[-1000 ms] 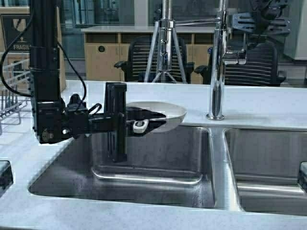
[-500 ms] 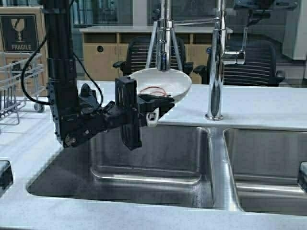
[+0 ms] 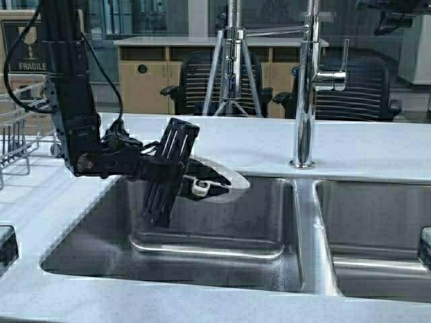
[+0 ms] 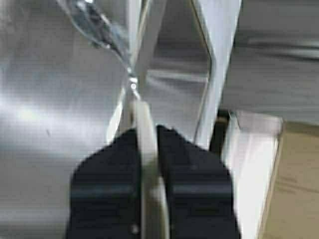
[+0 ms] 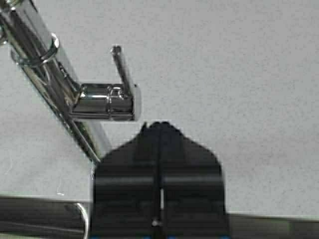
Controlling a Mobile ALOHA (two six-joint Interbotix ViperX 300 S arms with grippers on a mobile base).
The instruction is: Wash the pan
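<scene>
Left gripper clamps the pan handle between its fingers, tilted over the sink; right gripper closed empty just beside the faucet lever, no water visible, washing likely not started.

**Setting: sink station inside an office or laboratory space**

The work area is a pale speckled countertop with a two-basin stainless steel sink set into it. A tall chrome faucet with a side lever stands behind the divider between the basins. A wire dish rack sits at the left end of the counter. Beyond the counter the room is not domestic: two black mesh office chairs stand before a long light-wood cabinet unit, a cardboard box marked "FRAGILE" rests at far left, and glazed partitions form the back wall.
</scene>
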